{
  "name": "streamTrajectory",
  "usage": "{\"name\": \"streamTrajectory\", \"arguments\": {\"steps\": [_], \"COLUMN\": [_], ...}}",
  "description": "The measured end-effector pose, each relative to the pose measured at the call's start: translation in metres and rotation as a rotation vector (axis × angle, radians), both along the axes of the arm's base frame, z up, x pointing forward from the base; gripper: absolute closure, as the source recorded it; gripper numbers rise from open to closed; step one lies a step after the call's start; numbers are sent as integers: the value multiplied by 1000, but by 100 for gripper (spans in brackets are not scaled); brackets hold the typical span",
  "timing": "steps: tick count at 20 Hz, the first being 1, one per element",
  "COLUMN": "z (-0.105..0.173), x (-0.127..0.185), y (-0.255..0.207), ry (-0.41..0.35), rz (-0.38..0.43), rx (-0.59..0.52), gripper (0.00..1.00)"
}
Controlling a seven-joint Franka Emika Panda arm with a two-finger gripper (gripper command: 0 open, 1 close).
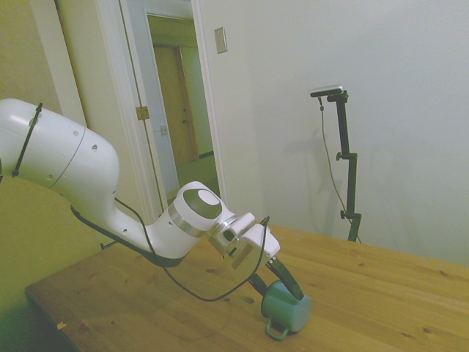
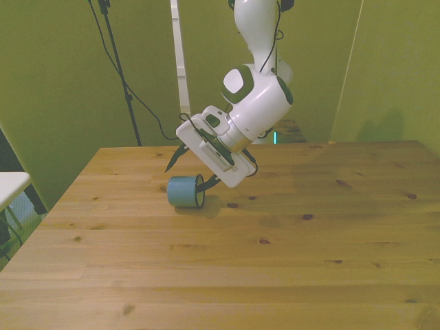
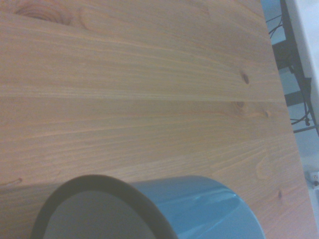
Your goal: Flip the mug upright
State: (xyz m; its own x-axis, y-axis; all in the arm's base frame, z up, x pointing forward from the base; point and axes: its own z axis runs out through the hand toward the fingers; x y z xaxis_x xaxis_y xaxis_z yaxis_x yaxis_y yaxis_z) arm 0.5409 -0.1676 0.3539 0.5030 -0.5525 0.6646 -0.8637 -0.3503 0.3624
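Observation:
The teal mug lies on its side on the wooden table, its mouth turned toward the front view's right and its thin loop handle low against the table. My gripper hangs tilted just over it, open. One dark finger reaches down at the mug's rim, while the other finger points past its closed end, above the table. In the side view the mug sits right under the gripper. The wrist view shows the mug's dark rim and grey inside from very close.
Bare table spreads around the mug on all sides. A black cable loops down from the wrist to just above the table. The table's left edge in the front view is a short way from the mug.

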Motion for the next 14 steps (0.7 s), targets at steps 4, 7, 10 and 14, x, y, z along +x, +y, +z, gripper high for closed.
{"name": "streamTrajectory", "arguments": {"steps": [4,7,10,14], "z": [-1,-2,-2,-3], "x": [1,2,3,5], "y": [1,3,6,8], "ry": [1,3,7,10], "rz": [2,7,7,10], "rx": [0,0,-5,-7], "gripper": [100,100,100,100]}}
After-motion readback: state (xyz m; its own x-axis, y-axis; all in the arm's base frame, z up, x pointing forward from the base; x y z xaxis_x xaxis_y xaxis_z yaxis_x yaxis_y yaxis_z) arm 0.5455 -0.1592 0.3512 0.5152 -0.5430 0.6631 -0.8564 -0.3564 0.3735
